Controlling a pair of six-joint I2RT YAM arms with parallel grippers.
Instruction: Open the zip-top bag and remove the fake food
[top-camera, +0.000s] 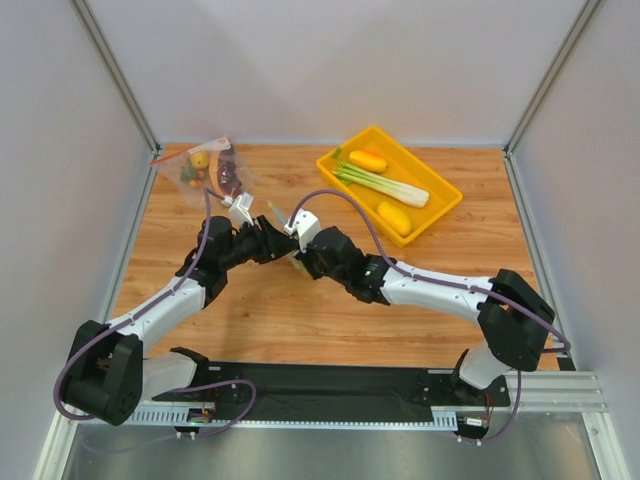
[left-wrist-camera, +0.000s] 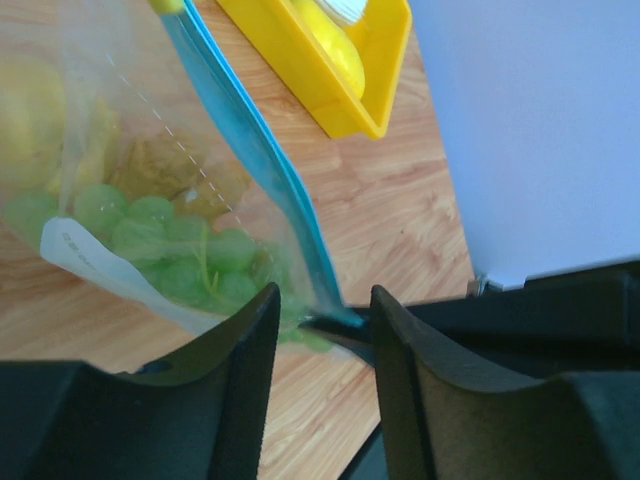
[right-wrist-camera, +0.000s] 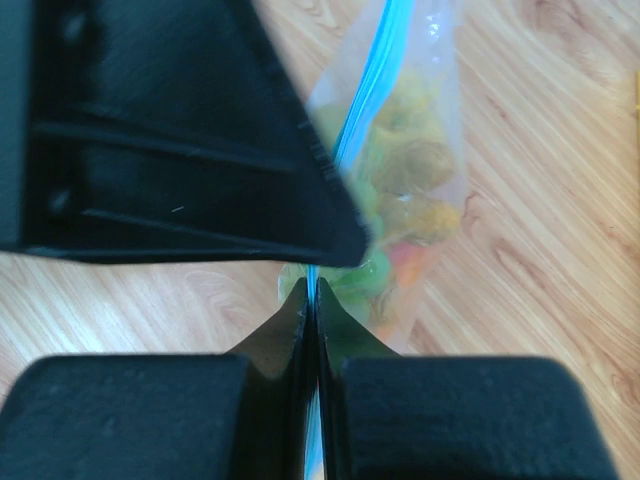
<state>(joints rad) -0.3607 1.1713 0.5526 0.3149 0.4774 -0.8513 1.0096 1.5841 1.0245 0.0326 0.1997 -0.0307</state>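
The zip-top bag (left-wrist-camera: 130, 150) is clear, with a light-blue strip (left-wrist-camera: 250, 150) along its mouth. It hangs between both grippers over the middle of the table (top-camera: 300, 320). My right gripper (right-wrist-camera: 312, 286) is shut on the blue strip (right-wrist-camera: 365, 90) at one end. My left gripper (left-wrist-camera: 325, 297) stands open, its fingers either side of the blue strip's end and not gripping it. Inside the bag lies the fake food: a bunch of green grapes (left-wrist-camera: 170, 250), a yellow piece (left-wrist-camera: 30, 110), a lumpy orange one (right-wrist-camera: 420, 165) and a red-orange one (right-wrist-camera: 405, 262). In the top view the arms hide most of the bag (top-camera: 274, 214).
A yellow tray (top-camera: 445, 205) at the back right holds a leek (top-camera: 385, 185), an orange piece (top-camera: 368, 160) and a yellow piece (top-camera: 396, 217). A second clear bag (top-camera: 205, 170) with a red-orange strip lies at the back left corner. Grey walls enclose the table.
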